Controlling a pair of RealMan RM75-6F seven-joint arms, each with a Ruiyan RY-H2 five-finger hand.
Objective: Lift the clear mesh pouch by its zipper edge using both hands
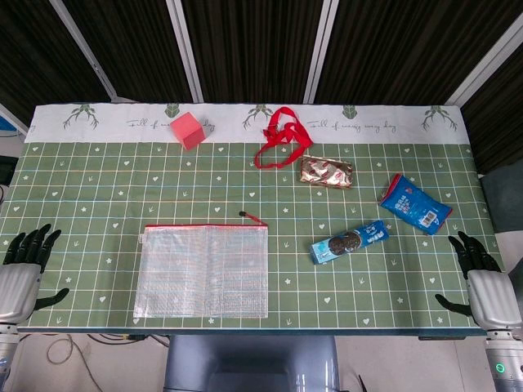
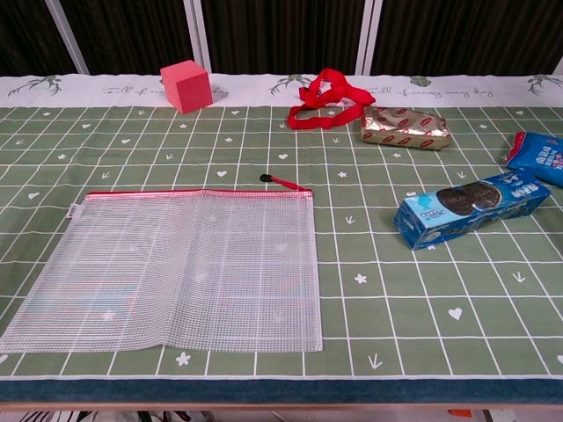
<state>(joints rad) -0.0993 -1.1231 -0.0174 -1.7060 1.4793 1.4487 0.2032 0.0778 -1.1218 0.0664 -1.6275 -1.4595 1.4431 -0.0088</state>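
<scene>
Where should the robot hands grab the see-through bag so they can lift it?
Probably along the red zipper edge, the far side of the mesh pouch. It lies flat, so each hand would likely pinch from above near one end of that edge: left hand by the left corner, right hand by the zipper pull.

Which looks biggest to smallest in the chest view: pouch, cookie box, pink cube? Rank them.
1. pouch, by far the largest
2. cookie box
3. pink cube, though it sits farthest from the camera, so its true size against the box is unsure
</scene>
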